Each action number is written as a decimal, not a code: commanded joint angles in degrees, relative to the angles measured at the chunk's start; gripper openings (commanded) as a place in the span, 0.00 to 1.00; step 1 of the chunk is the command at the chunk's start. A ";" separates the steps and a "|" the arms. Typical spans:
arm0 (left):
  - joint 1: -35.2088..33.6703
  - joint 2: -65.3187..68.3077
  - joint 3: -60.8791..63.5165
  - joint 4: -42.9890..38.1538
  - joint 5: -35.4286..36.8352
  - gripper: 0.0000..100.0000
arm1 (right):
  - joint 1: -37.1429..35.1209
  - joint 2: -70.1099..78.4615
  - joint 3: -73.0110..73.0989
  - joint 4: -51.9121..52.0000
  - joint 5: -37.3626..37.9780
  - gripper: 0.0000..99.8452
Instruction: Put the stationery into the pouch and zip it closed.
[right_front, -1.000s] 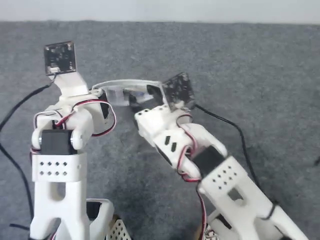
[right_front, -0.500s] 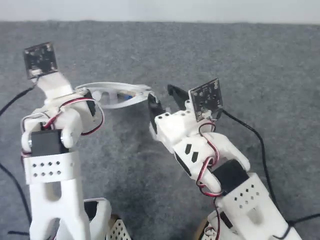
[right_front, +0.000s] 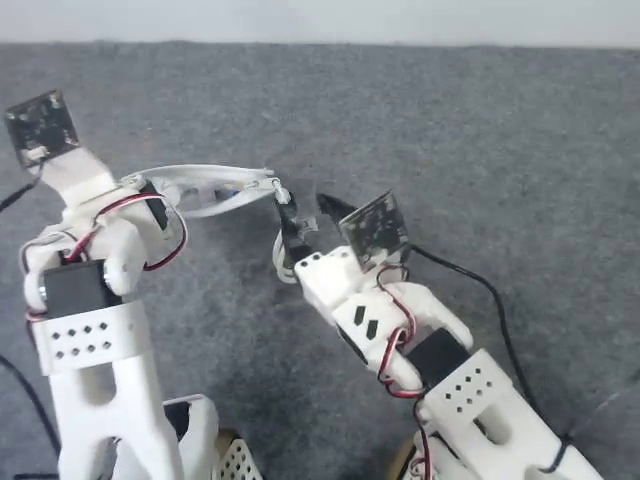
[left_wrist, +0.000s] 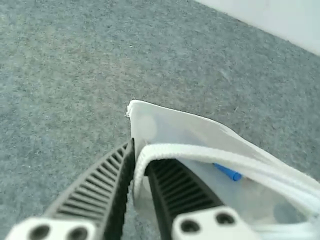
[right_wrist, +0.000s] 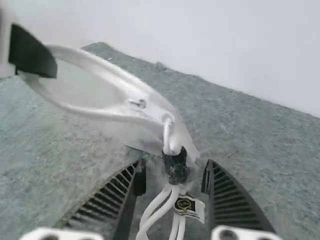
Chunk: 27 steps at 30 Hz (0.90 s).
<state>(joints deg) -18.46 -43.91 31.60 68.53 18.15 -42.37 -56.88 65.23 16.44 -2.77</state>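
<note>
Pouch (left_wrist: 200, 145) corner sits pinched flat between the left gripper's (left_wrist: 137, 155) clamped jaws, likely as an anchor so the zip has something to pull against. The right gripper (right_wrist: 174, 172) stands parted either side of the zip pull (right_wrist: 175, 165), not biting. The pouch's long axis runs gripper to gripper above the grey table (right_front: 480, 130), pull end toward the right arm, zip edge up, with something blue (left_wrist: 227, 172) inside.

Bright, even, diffuse light; faint soft shadows on grey carpet (right_front: 520, 130).

One pouch (right_front: 215, 190), one blue stationery item (left_wrist: 227, 173) inside it, one zip pull (right_wrist: 174, 166), one left pincer (left_wrist: 140, 160), one right pincer (right_wrist: 173, 175).
</note>
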 joint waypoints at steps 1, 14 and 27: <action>-0.26 -0.88 -1.54 -1.05 0.79 0.01 | -1.63 1.45 0.18 -5.49 2.46 0.18; -0.26 -0.62 -1.45 -1.05 0.62 0.01 | -0.66 24.22 0.00 -28.53 7.65 0.18; -0.26 -0.62 -1.45 -1.05 0.53 0.01 | -0.66 24.40 0.18 -29.05 8.18 0.05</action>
<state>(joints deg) -18.46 -43.91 31.60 68.53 18.15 -43.16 -31.91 66.11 -11.08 4.62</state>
